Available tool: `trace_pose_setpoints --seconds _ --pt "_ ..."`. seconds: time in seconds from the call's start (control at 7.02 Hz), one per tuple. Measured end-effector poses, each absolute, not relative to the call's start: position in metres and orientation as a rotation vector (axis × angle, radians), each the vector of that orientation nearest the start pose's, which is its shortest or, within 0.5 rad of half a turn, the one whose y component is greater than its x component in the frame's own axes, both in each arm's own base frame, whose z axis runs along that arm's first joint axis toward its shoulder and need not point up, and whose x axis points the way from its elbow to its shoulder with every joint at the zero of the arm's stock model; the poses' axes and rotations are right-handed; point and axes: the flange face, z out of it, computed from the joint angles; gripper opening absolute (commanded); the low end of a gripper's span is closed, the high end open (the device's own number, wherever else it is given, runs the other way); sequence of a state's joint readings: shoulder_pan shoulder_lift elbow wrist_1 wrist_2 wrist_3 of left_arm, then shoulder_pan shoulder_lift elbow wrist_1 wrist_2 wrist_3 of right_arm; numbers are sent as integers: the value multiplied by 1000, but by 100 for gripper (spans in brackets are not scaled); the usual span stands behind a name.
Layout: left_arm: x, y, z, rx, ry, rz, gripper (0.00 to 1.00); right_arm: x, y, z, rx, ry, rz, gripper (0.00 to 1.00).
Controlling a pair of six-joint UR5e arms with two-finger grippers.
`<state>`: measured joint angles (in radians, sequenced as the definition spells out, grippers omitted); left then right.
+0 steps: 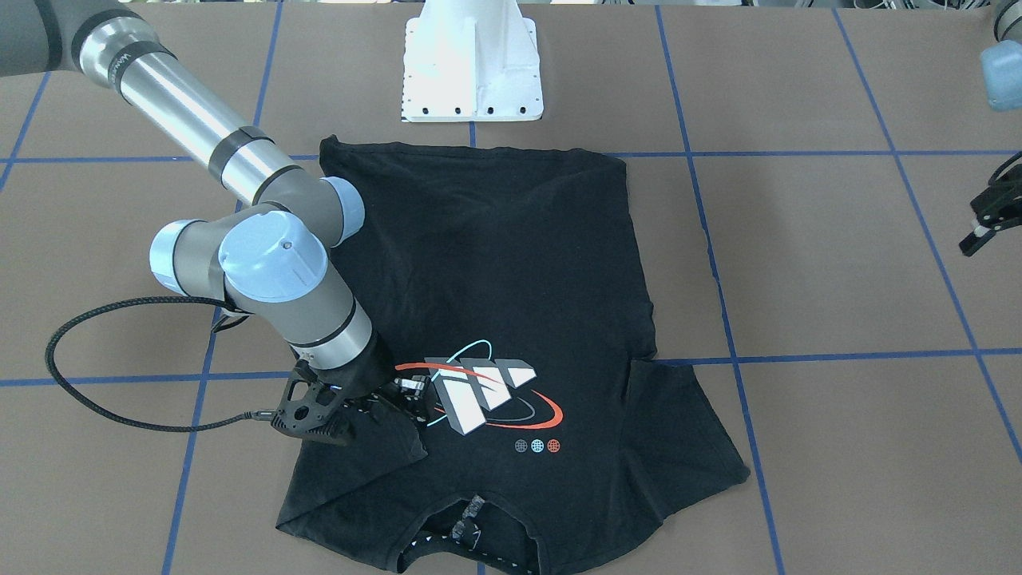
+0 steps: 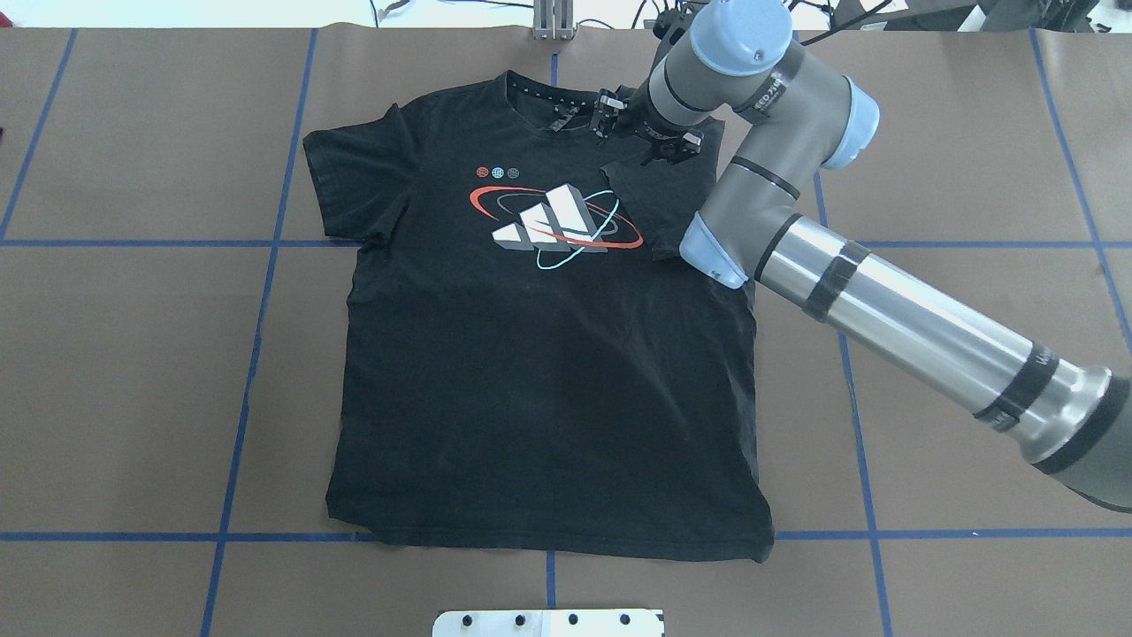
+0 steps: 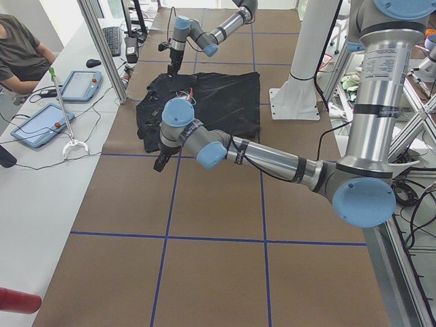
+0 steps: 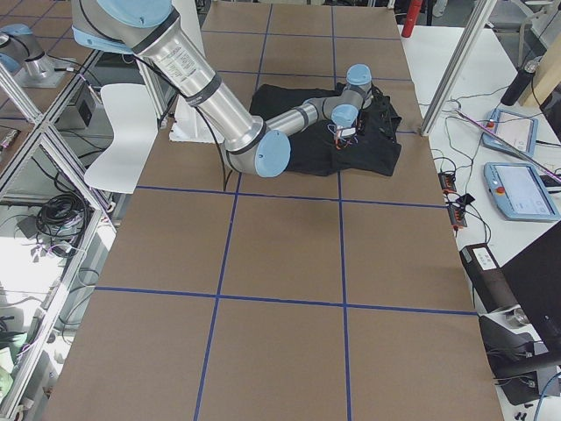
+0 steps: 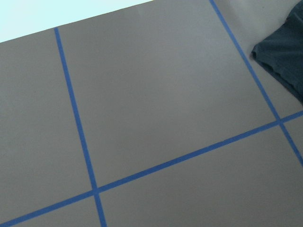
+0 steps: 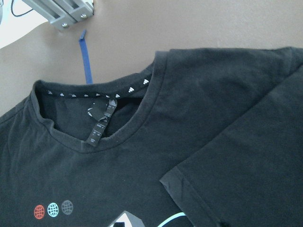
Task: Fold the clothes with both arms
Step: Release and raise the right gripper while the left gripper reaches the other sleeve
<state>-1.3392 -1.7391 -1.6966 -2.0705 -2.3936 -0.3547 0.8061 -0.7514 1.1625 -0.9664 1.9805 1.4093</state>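
- Right gripper [image 2: 641, 133] low over the shoulder of the T-shirt [image 2: 548, 372], just beside the collar [image 2: 531, 93]; jaws spread, grasping nothing
- Left gripper [image 1: 984, 220] out to the side above bare table [image 2: 133, 354], well apart from the cloth; released or clenched cannot be told from these views
- T-shirt flat near mid-table, logo [image 2: 553, 226] upward, collar at the end away from the robot's base
- Done: folded sleeve [image 2: 659, 203], on the robot's right, turned inward over the chest, its corner overlapping the logo's edge
- Left, by judgement: other sleeve [image 2: 345, 177] outspread; sides not folded in; hem not yet brought up to the collar; an early stage of the fold
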Motion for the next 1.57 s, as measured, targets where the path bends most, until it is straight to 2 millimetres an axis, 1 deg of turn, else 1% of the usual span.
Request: trace_pose_setpoints --seconds 0.14,0.28,0.43,0.57,0.71,0.85,1.0,1.14,1.28,1.42,1.57 --pt "127 -597 424 489 1000 255 97 -466 -620 279 141 -1077 367 100" --pt "182 -632 412 503 1015 294 97 -445 -599 298 147 -1086 360 100" --pt "231 -663 409 538 1001 321 90 -428 -581 311 153 -1092 356 100" --pt "274 -685 412 577 982 340 86 -417 -570 318 161 -1094 356 100" --pt "303 -701 415 603 971 350 85 -409 -566 326 169 -1089 362 100" --pt "323 -712 419 613 970 357 81 -396 -566 338 183 -1074 382 100" --pt "335 -719 426 620 966 360 76 -381 -561 349 198 -1063 395 100" --pt "344 -724 432 626 956 357 71 -368 -549 355 200 -1066 387 100" --pt "349 -727 440 629 950 354 64 -359 -536 356 188 -1080 370 100" --pt "354 -726 450 630 954 351 63 -354 -528 359 172 -1087 357 100" --pt "360 -723 459 624 959 348 62 -353 -524 361 164 -1088 352 100"
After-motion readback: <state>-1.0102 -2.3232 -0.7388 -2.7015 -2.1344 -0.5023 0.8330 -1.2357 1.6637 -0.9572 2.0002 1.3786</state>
